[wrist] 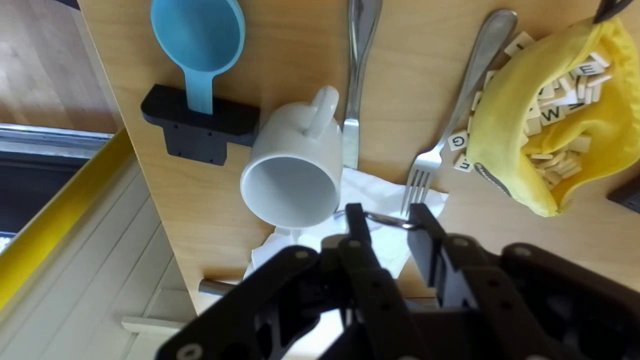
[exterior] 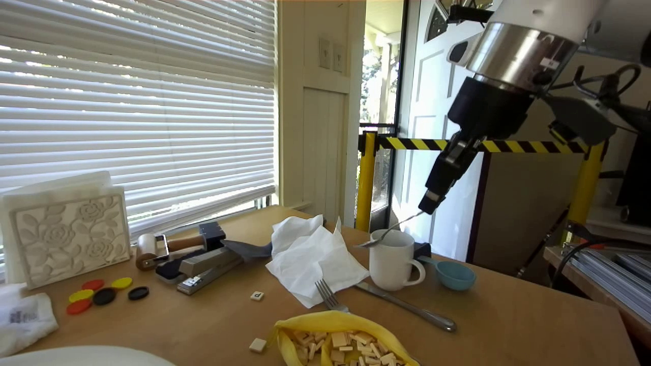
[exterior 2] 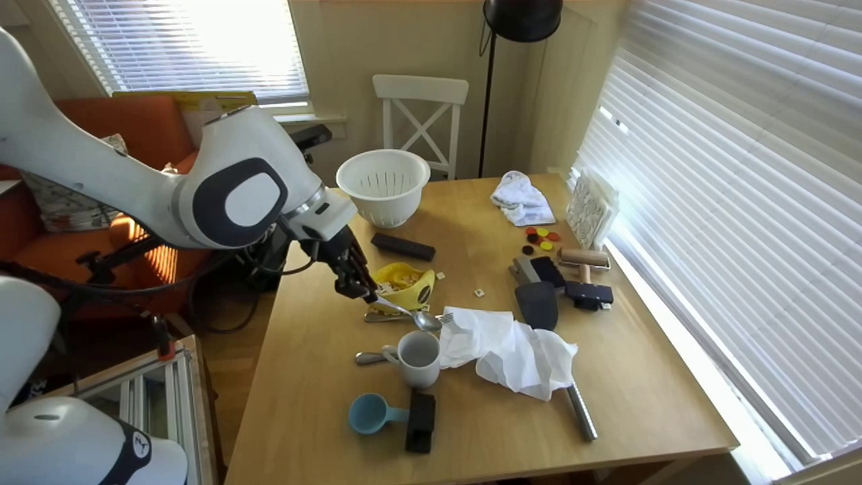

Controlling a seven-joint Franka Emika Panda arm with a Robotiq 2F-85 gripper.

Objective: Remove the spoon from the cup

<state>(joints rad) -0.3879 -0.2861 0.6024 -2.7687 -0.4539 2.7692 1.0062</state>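
The white mug (exterior: 391,267) stands upright on the table; it also shows in an exterior view (exterior 2: 419,364) and in the wrist view (wrist: 290,192), where its inside looks empty. The silvery spoon (exterior: 404,222) is in the air outside the mug, its bowl (exterior 2: 425,321) beside and above the rim. My gripper (exterior: 431,203) holds the spoon's handle end, above the mug's side. In the wrist view the gripper (wrist: 387,210) has a gap between its fingertips, and the spoon's handle (wrist: 390,220) spans it at a slant. The spoon's bowl is mostly hidden there behind a finger.
A knife (wrist: 355,90), a fork (wrist: 467,95) and a white napkin (exterior: 315,259) lie near the mug. A blue scoop (wrist: 199,37) rests on a black block (wrist: 200,122) beside it. A yellow banana pouch (wrist: 510,115) holds letter tiles. A stapler (exterior: 211,267) lies farther off.
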